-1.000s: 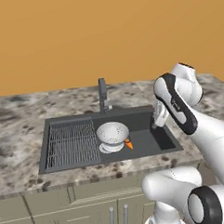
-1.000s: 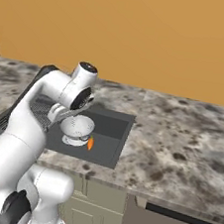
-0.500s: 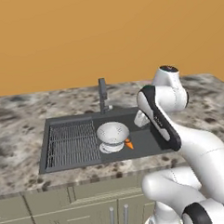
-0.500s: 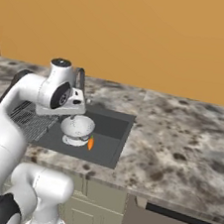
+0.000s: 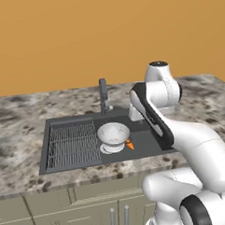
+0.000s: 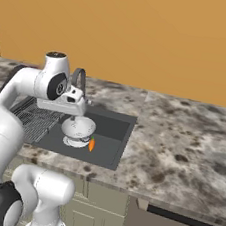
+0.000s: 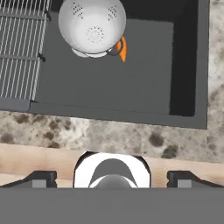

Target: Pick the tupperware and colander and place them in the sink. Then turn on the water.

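Colander in the sink, my jaws spread wide and holding nothing.

Left base view: the colander [image 5: 113,135] rests in the sink [image 5: 148,143], an orange piece [image 5: 130,144] touching it.
Right base view: my gripper [image 6: 76,109] hangs just above the colander.
Hand view: the colander lies ahead of my fingertips [image 7: 40,179]. I can read no writing.

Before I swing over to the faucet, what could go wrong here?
The colander sits in the sink close to the faucet, so a low sweep with the open gripper could knock it. It also seems to rest on something pale beside an orange piece, and may tip. The arm's elbow hides part of the basin.
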Motion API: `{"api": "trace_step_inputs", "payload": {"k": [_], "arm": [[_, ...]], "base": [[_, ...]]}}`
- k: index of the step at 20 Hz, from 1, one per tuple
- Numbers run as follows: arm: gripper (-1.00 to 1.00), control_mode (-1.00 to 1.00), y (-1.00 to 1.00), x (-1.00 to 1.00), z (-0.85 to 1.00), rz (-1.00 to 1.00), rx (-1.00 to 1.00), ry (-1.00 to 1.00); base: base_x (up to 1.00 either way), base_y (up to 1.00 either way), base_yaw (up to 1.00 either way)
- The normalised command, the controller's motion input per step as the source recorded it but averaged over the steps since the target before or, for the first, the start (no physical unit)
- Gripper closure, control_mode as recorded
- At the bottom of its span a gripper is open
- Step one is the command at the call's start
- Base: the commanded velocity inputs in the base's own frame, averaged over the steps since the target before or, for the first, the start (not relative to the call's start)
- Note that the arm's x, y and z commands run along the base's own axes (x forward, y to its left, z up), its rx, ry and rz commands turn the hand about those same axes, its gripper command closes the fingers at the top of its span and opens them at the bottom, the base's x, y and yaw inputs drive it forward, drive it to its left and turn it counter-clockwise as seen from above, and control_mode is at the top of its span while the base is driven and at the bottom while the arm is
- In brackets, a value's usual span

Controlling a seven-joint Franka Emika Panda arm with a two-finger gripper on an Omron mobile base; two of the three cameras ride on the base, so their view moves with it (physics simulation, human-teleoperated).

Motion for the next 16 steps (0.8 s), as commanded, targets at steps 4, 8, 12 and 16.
{"api": "trace_step_inputs", "payload": {"k": [4,8,12,16], "arm": [[-1.0,-1.0,-0.34,0.0,0.24,-0.22,0.0,0.23],[-1.0,-1.0,-0.07,0.02,0.04,-0.19,0.0,0.16],[-1.0,1.0,0.0,0.0,0.0,-0.05,0.0,0.02],[-1.0,1.0,0.0,0.0,0.0,0.0,0.0,0.0]], "base": [[0.0,0.0,0.0],[0.0,0.0,0.0],[0.0,0.0,-0.09],[-0.54,0.0,0.0]]}}
